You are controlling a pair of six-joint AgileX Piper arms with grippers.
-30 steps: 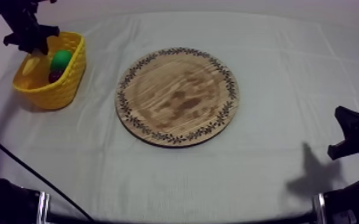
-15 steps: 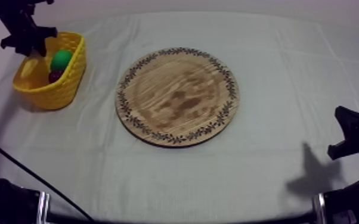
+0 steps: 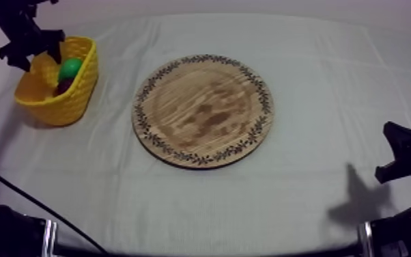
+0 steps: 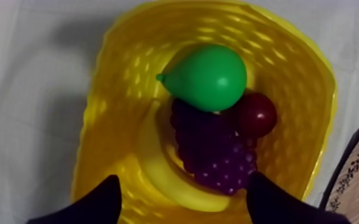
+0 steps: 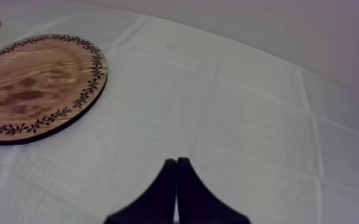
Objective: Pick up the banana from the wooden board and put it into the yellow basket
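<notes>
Yellow basket (image 4: 115,89) at the tabletop's (image 3: 317,82) left holds the banana (image 4: 164,174), beside grapes (image 4: 213,149), a pear (image 4: 209,77) and a small red fruit (image 4: 257,114). The left gripper (image 4: 183,179) hovers above, fingers (image 4: 98,204) spread. The right gripper (image 5: 176,161) rests pressed together, apart from the wooden board (image 5: 33,83).

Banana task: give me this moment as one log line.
banana: in yellow basket, beside grapes | left end effector: open, over basket | right end effector: shut, above cloth

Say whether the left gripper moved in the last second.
Yes: the left gripper has edged slightly leftward over the yellow basket, away from the wooden board.
</notes>
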